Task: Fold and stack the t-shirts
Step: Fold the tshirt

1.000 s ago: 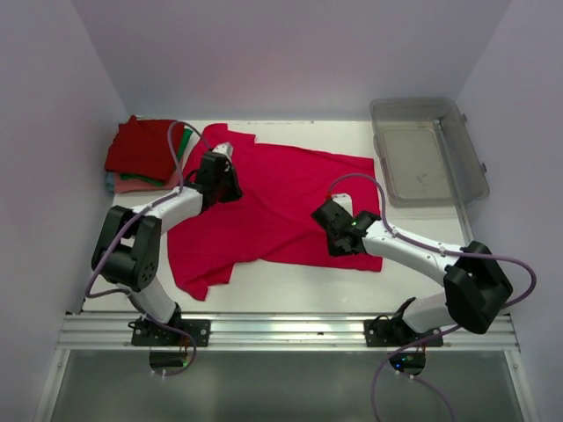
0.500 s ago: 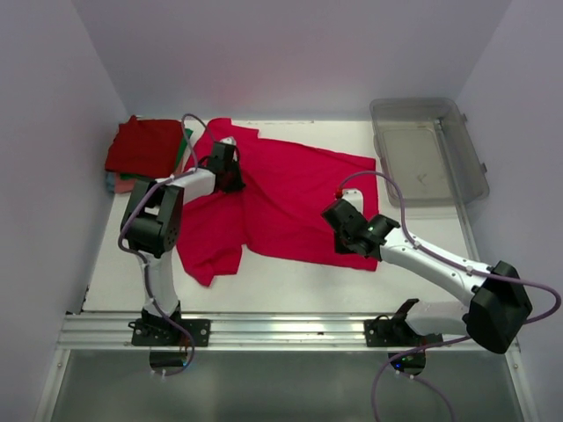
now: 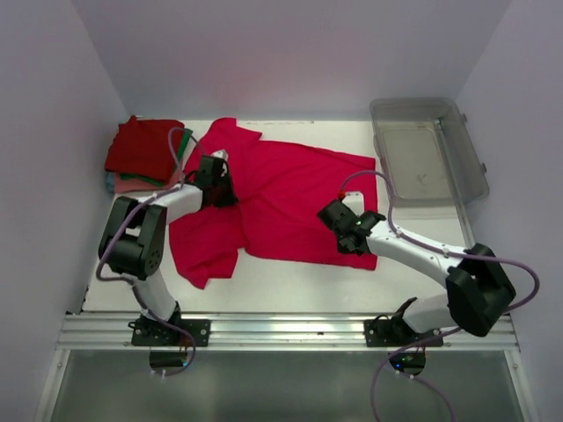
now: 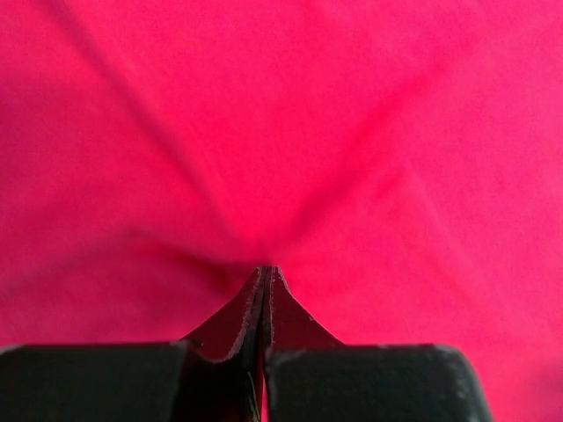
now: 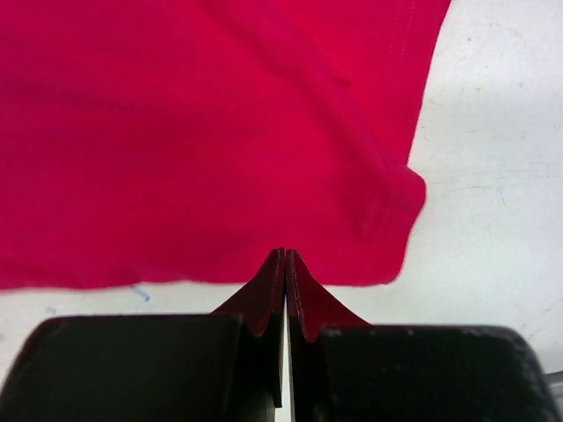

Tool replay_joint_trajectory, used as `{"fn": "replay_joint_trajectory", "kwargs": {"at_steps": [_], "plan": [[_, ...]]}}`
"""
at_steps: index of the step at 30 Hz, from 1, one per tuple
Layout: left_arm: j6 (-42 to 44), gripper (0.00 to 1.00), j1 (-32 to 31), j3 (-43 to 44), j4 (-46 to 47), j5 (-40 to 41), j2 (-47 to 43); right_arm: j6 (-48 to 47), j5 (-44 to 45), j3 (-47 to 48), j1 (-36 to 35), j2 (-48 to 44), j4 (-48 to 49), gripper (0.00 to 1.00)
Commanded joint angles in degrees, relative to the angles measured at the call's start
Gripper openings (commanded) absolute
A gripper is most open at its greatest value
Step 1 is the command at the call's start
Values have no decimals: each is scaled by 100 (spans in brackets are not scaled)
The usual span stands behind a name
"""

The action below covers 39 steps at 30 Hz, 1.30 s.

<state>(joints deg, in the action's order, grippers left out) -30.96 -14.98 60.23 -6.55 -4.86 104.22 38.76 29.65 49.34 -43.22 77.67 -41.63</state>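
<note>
Stacked far left: folded t-shirts. Left to fold: crimson t-shirt on bench, clenched in jaws of left gripper.

The left arm and the right arm are each built of smooth white links, joined by bulky black joint housings with rounded shapes. A thin lilac cable is looped loosely along each arm, from just behind the fingers back to a black base plate. The left gripper and the right gripper are each formed of two dark fingers, broad at the root and tapered to thin tips with rough, slightly ragged edges. Directly behind the fingers, matte black squared blocks with rounded corners are seen, one to either side
</note>
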Motion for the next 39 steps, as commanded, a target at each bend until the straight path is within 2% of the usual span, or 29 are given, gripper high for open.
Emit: {"fn": "replay_joint_trajectory", "kwargs": {"at_steps": [1, 4, 8, 14, 24, 27, 33, 36, 39], "plan": [[-51, 0, -250, -484, -180, -59, -1094, 123, 235, 67, 435, 494, 495, 0], [63, 0, -286, -801, -461, 64, -1762, 52, -28, -12, 831, 723, 918, 0], [266, 0, -286, -925, -1022, 354, -2414, 26, -47, 5, 894, 811, 981, 0], [310, 0, -286, -1083, -1542, 425, -2969, -97, 50, 128, 973, 1110, 349, 0], [170, 0, -286, -1224, -1982, 179, -3514, -387, -592, 49, 1264, 1856, -126, 0], [125, 0, -286, -1180, -2061, -23, -3619, -475, -680, 548, 1264, 2339, -635, 0], [178, 0, -286, -1057, -2272, -103, -3865, -501, 321, 1331, 1272, 3296, -2014, 0], [257, 0, -286, -1039, -2325, -94, -3953, -695, 357, 1577, 1360, 3849, -2279, 0], [301, 0, -286, -1109, -2325, -242, -4015, -765, 270, 1649, 1447, 3993, -2543, 0]]}}
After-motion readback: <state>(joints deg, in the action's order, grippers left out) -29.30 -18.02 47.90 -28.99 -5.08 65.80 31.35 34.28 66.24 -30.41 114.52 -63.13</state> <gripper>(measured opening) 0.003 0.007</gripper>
